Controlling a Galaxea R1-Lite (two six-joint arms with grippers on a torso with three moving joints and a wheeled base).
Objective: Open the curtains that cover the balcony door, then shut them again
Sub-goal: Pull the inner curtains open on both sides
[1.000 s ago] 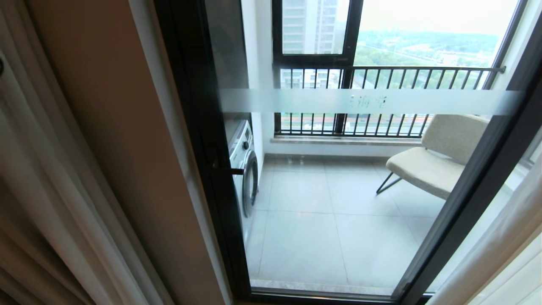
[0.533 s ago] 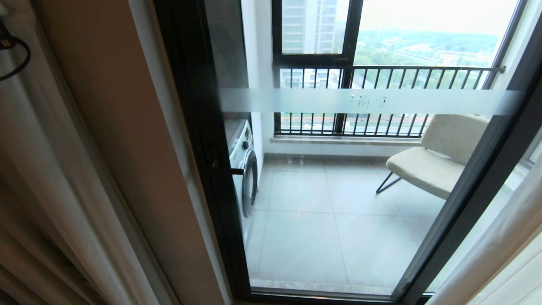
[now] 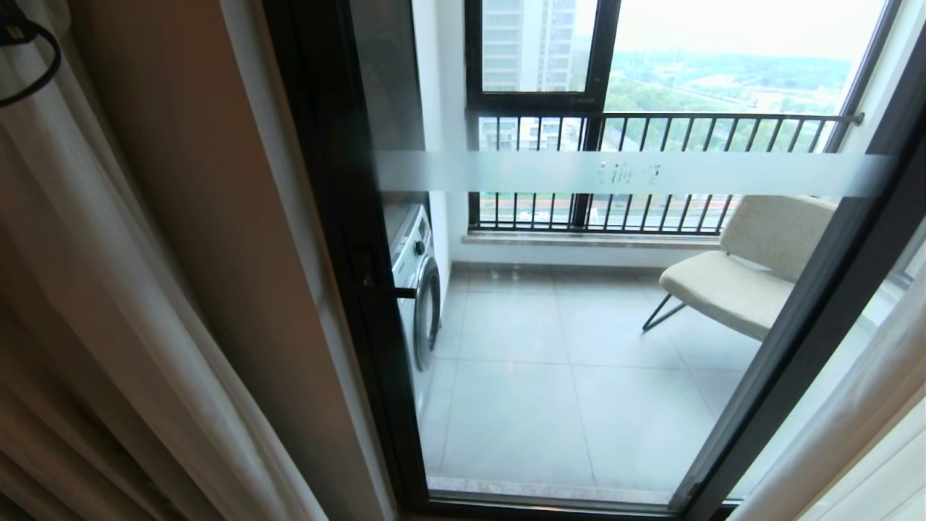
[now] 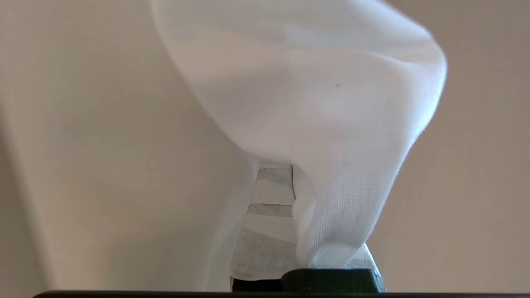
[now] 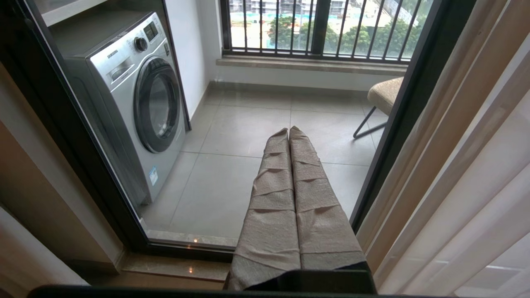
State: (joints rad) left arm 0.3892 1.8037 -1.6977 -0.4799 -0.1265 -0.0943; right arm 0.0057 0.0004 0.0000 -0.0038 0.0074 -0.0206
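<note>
The balcony door [image 3: 579, 325] is uncovered: its glass, its frosted band [image 3: 629, 174] and its black handle [image 3: 391, 291] are fully exposed in the head view. The curtains [image 3: 108, 304] are gathered at the left side of the door, against the tan wall [image 3: 210, 217]; a second gathered panel [image 3: 861, 405] hangs at the right side.

Left tool [image 4: 285, 231]: fingers pressed together, pinching a fold of the white sheer layer [image 4: 314, 103], which drapes over the wrapped fingers [image 4: 269, 215]. In the head view, only a black cable loop [image 3: 29, 58] shows at the upper left corner, beside the gathered fabric.

Right tool [image 5: 289, 136]: cloth-wrapped fingers pressed together, holding nothing, pointed toward the lower part of the door glass, with curtain folds [image 5: 468, 165] beside it.

Behind the glass: a washing machine [image 5: 132, 99] at the left, a beige chair [image 3: 738, 275] at the right, a tiled floor [image 3: 564, 391] and a black railing [image 3: 651, 174]
</note>
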